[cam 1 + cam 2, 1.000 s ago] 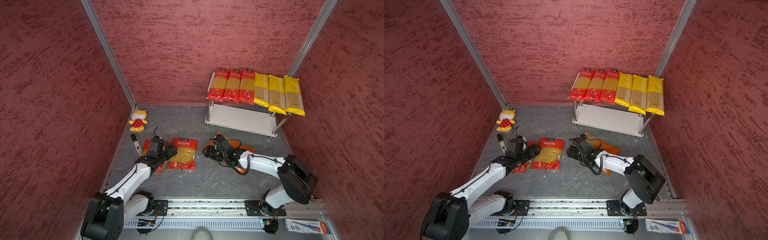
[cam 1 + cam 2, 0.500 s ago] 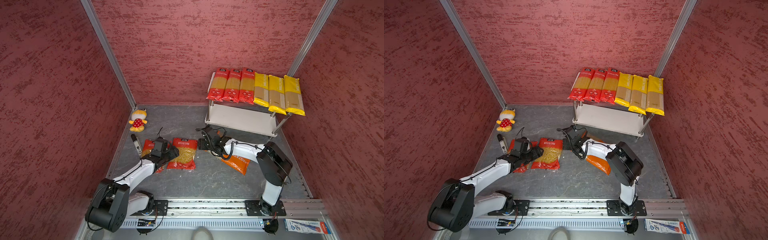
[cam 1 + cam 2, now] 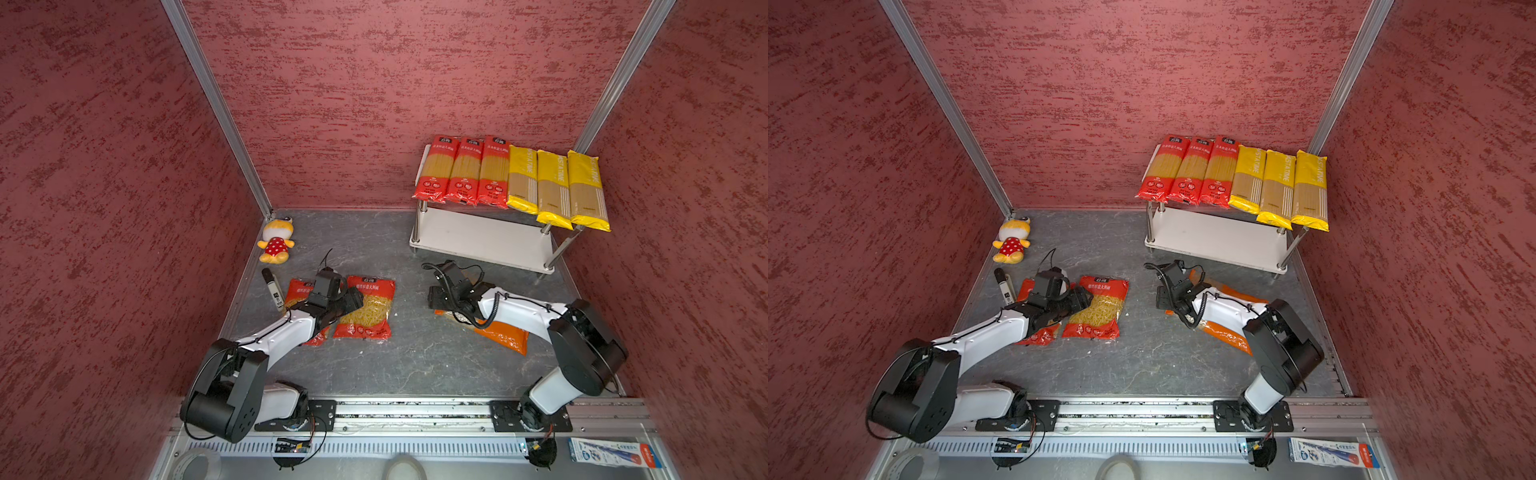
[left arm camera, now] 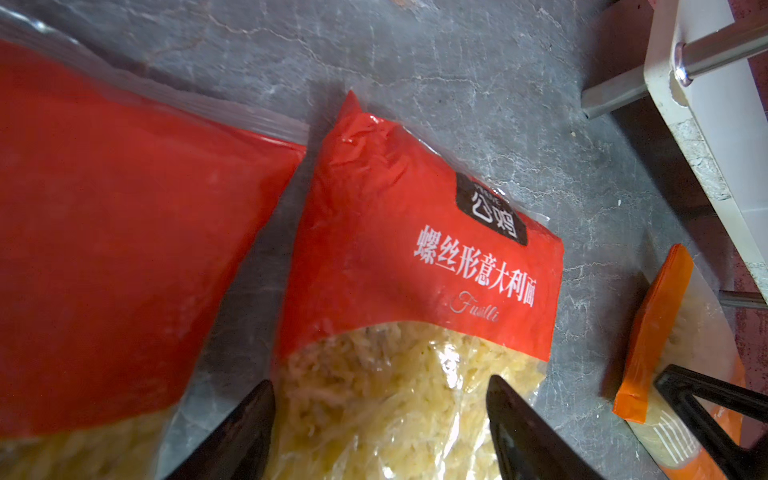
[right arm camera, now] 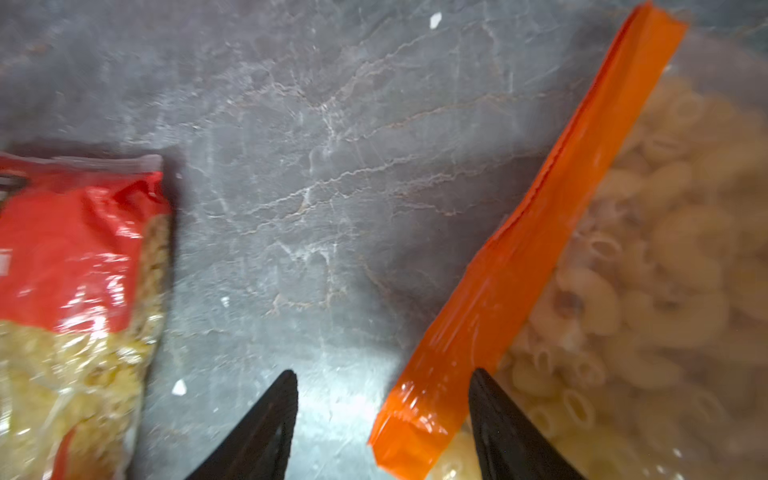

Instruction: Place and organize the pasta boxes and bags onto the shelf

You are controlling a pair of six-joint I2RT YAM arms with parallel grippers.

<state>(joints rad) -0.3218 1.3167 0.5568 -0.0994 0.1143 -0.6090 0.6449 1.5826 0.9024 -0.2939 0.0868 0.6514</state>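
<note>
**Top views:** shelf (image 3: pixel 482 245) carries 3 red spaghetti bags (image 3: pixel 463 170) and 3 yellow PASTATIME bags (image 3: pixel 552 187) on its upper board. 2 red fusilli bags (image 3: pixel 372 307) and 1 orange bag (image 3: pixel 505 334) lie on the floor (image 3: pixel 415 361).

**Left wrist:** left gripper (image 4: pixel 380 384), jaws wide, straddles the soft, crinkly fusilli bag (image 4: pixel 415 270), labelled "Fusilli"; its loose body probably grips best.

**Right wrist:** right gripper (image 5: pixel 384 374), jaws apart, straddles the orange bag's flat, likely slippery seal.

Plush toy (image 3: pixel 274 243) at ten o'clock on the surface (image 3: pixel 415 365), marker (image 3: pixel 273 289) at the toy's six; blue-white pack (image 3: pixel 611 453) down at five.
</note>
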